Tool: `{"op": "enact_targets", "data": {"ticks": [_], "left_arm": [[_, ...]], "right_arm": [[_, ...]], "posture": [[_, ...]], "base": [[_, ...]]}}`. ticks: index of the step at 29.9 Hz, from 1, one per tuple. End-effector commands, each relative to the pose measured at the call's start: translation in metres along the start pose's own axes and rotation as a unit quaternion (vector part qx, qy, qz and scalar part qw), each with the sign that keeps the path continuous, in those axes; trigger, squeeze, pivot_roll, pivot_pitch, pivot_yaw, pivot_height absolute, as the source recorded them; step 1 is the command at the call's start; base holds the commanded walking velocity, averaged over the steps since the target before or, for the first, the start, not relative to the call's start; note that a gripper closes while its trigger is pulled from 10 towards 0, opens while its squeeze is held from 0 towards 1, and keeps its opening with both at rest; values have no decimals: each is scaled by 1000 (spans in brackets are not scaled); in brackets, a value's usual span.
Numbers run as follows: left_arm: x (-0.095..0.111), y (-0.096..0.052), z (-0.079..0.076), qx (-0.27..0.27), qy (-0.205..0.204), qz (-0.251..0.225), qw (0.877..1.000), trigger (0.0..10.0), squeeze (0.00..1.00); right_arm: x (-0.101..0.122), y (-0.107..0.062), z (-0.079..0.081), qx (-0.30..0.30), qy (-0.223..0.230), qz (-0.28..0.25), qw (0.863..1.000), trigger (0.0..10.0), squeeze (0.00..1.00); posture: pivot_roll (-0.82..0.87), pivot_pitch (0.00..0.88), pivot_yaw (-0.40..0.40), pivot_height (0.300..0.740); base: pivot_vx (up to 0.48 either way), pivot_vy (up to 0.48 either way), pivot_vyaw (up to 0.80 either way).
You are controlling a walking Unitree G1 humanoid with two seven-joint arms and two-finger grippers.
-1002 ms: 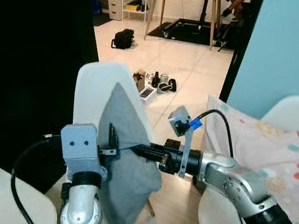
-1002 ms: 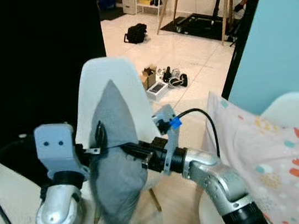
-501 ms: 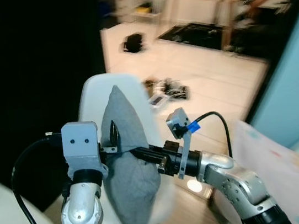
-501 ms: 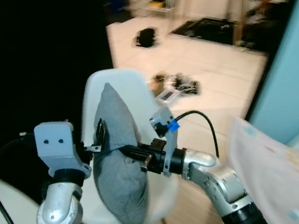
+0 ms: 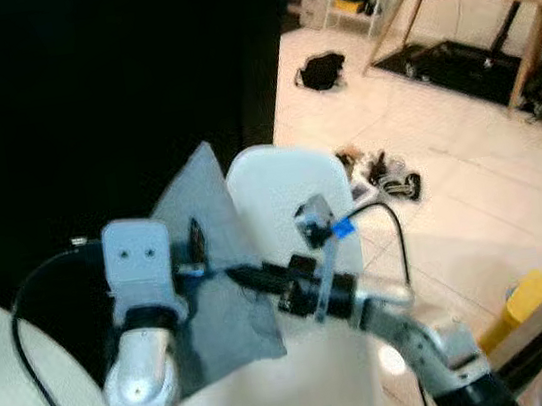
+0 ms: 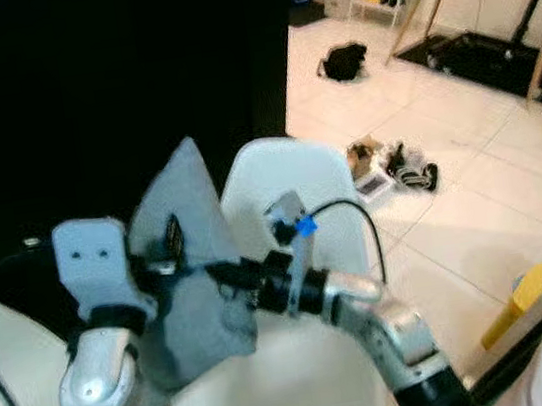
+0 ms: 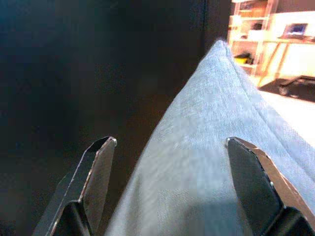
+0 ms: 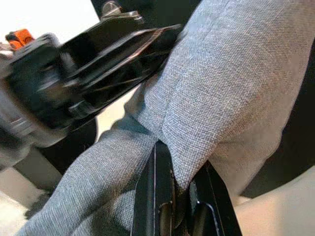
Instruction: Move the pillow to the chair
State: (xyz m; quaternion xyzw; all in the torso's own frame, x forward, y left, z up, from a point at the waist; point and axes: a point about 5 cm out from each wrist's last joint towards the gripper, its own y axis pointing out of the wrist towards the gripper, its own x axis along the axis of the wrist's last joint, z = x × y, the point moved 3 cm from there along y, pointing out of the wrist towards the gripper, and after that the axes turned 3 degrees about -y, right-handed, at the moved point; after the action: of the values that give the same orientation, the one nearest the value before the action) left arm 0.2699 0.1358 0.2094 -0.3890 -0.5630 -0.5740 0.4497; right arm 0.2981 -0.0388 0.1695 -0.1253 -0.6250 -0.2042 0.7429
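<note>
Left eye view: one grey pillow (image 5: 215, 271) hangs in the air between two tools, just in front of and to the left of one white chair (image 5: 290, 195), whose rounded backrest rises behind the pillow's right edge. The left tool (image 5: 201, 258) presses against the pillow's left face, its two fingers spread wide with the cloth bulging between them in the left wrist view (image 7: 206, 162). The right tool (image 5: 246, 277) comes in from the right and is pinched tight on a fold of the pillow, the fabric bunched over its closed fingers (image 8: 162, 196) in the right wrist view. The chair's white seat sits low in front, under the pillow's bottom corner. Left of the pillow it is dark above, with a white rounded surface at the lower left. Right of the chair the tiled floor (image 5: 468, 165) lies open, with one black bag (image 5: 321, 71), a small clutter of shoes (image 5: 382, 169) and one yellow object (image 5: 523, 304).
</note>
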Motion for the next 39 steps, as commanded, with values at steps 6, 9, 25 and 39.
{"op": "enact_targets", "data": {"ticks": [6,9,25,39], "left_arm": [[-10,-2,-1,-2,2,23,1000,10000,0],[-10,-2,-1,-4,1,25,1000,10000,0],[-11,-3,0,-7,5,26,1000,10000,0],[-10,-2,0,-5,4,24,1000,10000,0]], "right_arm": [[-9,3,-16,-59,0,58,997,10000,0],[-14,1,-21,-71,-2,81,994,10000,0],[-9,5,-6,-18,73,81,994,10000,0],[-14,4,-18,-50,54,125,989,10000,0]], "posture": [[44,0,-118,720],[44,0,-119,710],[49,0,-119,655],[44,0,-122,620]], "base": [[0,0,0],[0,0,0],[0,0,0],[0,0,0]]}}
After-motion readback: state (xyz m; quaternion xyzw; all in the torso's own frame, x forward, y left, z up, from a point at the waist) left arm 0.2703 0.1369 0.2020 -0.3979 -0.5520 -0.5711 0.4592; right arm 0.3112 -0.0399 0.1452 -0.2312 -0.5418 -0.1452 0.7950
